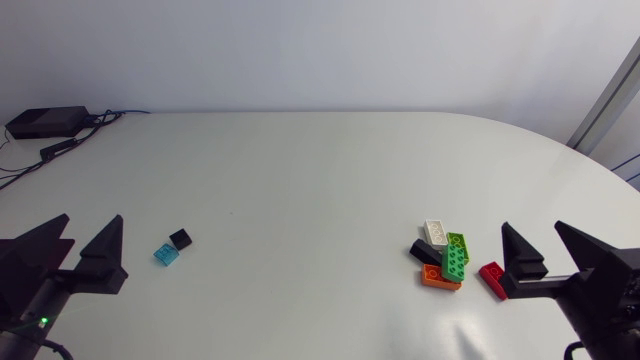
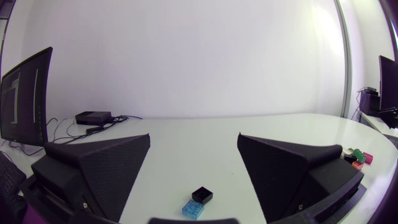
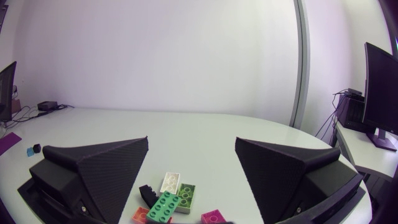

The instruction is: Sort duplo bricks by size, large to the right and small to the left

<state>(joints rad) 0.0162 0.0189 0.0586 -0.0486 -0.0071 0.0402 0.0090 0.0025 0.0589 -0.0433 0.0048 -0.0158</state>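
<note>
My left end effector (image 1: 93,222) hung released over the left front of the table (image 1: 320,170), fingers spread wide and grasping nothing. Just ahead of it lay a light blue brick (image 1: 166,254) and a small black brick (image 1: 180,238), close beside each other. That is the side the task gives to small pieces, so I judged these two to be where they belonged.

My right end effector (image 1: 532,228) was equally released and empty, high over the table's right front. Ahead of it the longer pieces sat bunched together: a white brick (image 1: 438,231), a light green brick (image 1: 458,243) and a darker green brick (image 1: 455,264) partly resting over an orange brick (image 1: 440,281), with a long black brick (image 1: 423,250) at the cluster's inner side. A red brick (image 1: 492,278) lay a little apart, just beside one of my right fingers. They were heaped loosely, which suited sorting by side rather than neat stacking.

The middle of the table held no bricks that I could see, so the sort looked finished or nearly so, and both arms sat back at their own edges with nothing left to carry
</note>
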